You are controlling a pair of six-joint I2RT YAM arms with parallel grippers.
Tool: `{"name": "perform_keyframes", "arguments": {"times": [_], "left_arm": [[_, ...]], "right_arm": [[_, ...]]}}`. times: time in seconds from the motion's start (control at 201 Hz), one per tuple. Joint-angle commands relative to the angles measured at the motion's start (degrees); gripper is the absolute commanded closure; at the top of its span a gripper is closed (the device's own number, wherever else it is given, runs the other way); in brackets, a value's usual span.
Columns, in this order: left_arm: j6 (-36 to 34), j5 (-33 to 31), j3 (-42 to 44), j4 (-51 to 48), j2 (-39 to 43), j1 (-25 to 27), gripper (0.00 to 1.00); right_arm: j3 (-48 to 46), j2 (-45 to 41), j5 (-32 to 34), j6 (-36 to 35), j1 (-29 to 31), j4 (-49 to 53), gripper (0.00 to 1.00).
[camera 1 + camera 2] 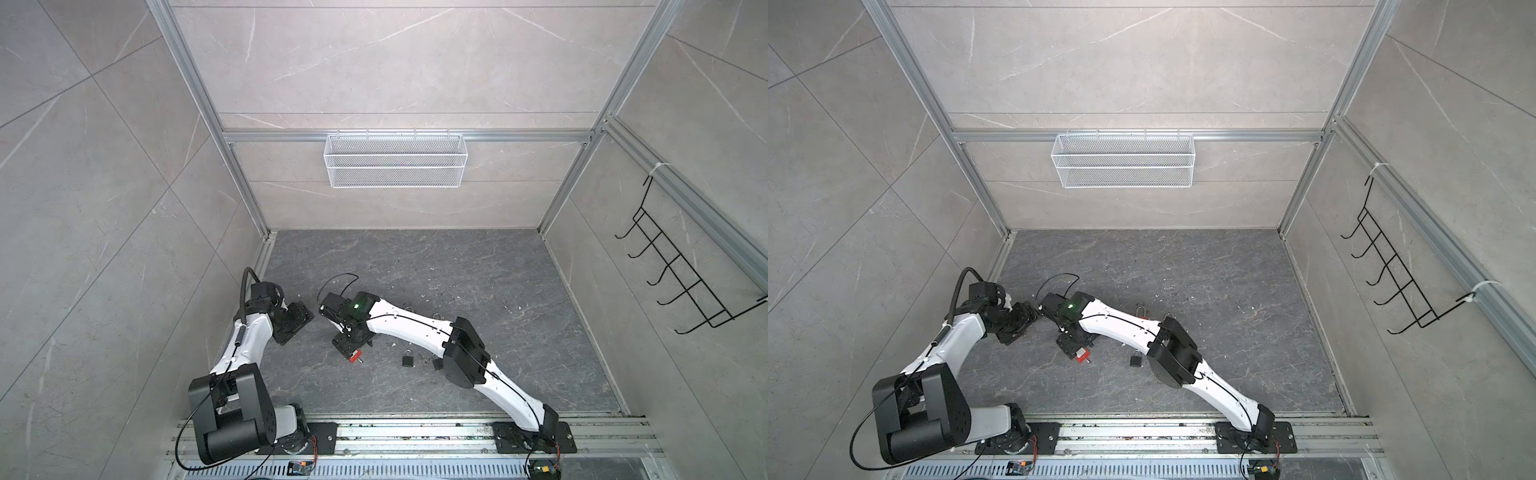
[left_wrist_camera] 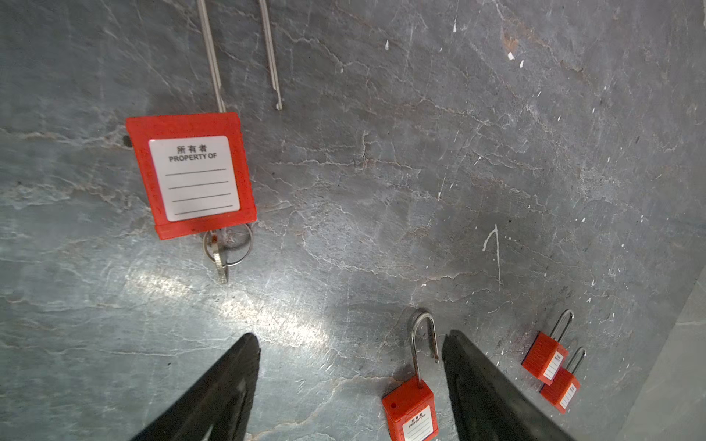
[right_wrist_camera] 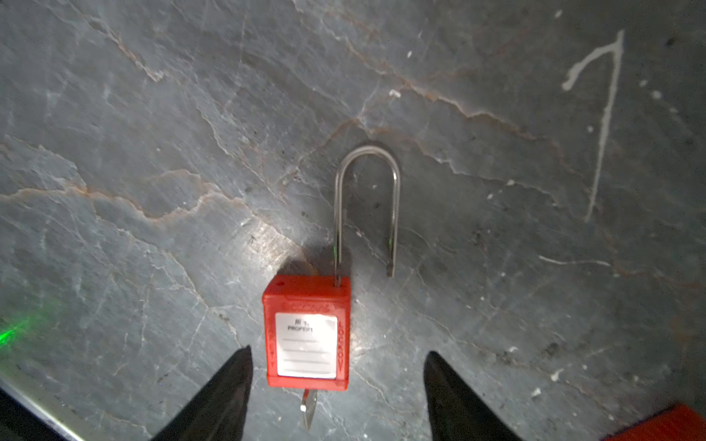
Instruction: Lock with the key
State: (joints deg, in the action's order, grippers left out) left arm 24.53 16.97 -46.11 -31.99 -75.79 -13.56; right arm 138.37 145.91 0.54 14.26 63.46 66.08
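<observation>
**A:** Entry one?

**B:** Padlock [image 3: 307, 332]: boxy red plastic body with a white paper label [image 3: 305, 345]. It lies flat on the table [image 3: 153, 114], which is dark, veined, scratched stone.

**A:** Shackle?

**B:** Shackle [image 3: 366, 149]: a long, slim steel hoop. One leg is seated, the free leg is clear of the body, so it is not locked. The key [image 3: 309, 410], flat bright metal, sits in the base.

**A:** Claws?

**B:** Right claw [image 3: 338, 351]: spread, tapered black fingers on either side of the body, pinching nothing. Left claw [image 2: 350, 333]: spread and empty, near a second padlock [image 2: 195, 172] of the same make. Its shackle is also out, with a wire key ring [image 2: 233, 244] at its base.

**A:** Progress?

**B:** Early, by my reading. The key is in, but seating the shackle and turning the key are both left.
</observation>
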Motion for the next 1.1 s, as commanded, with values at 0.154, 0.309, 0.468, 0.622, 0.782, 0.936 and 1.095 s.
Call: {"name": "perform_keyframes", "arguments": {"times": [0.154, 0.309, 0.468, 0.622, 0.782, 0.936, 1.095], "left_arm": [[0.7, 0.1, -0.1, 1.0, 0.1, -0.6, 0.22], [0.8, 0.7, -0.2, 1.1, -0.7, -0.6, 0.22], [0.7, 0.6, -0.2, 1.1, -0.7, -0.6, 0.22], [0.5, 0.7, -0.2, 1.2, -0.8, -0.6, 0.22], [-0.1, 2.8, 0.0, 1.9, -1.0, -0.6, 0.23], [-1.5, 3.5, 0.7, 2.6, 0.1, -0.2, 0.26], [-2.4, 3.9, 2.8, 6.8, 4.6, 4.1, 0.30]], "right_arm": [[3.9, 4.5, -1.8, -1.1, -0.1, 7.0, 0.35], [5.1, 5.7, -2.9, -1.4, 0.0, 7.4, 0.44], [6.2, 6.4, -3.2, -1.7, -0.1, 8.2, 0.49], [6.0, 6.2, -2.9, -2.1, 0.0, 7.9, 0.56], [3.1, 3.0, -2.3, -2.8, 0.3, 6.0, 0.64], [-10.4, -8.1, -2.0, -4.1, 0.3, -2.2, 0.69], [-27.1, -22.3, 0.1, -9.3, 0.1, -9.1, 0.73]]}}
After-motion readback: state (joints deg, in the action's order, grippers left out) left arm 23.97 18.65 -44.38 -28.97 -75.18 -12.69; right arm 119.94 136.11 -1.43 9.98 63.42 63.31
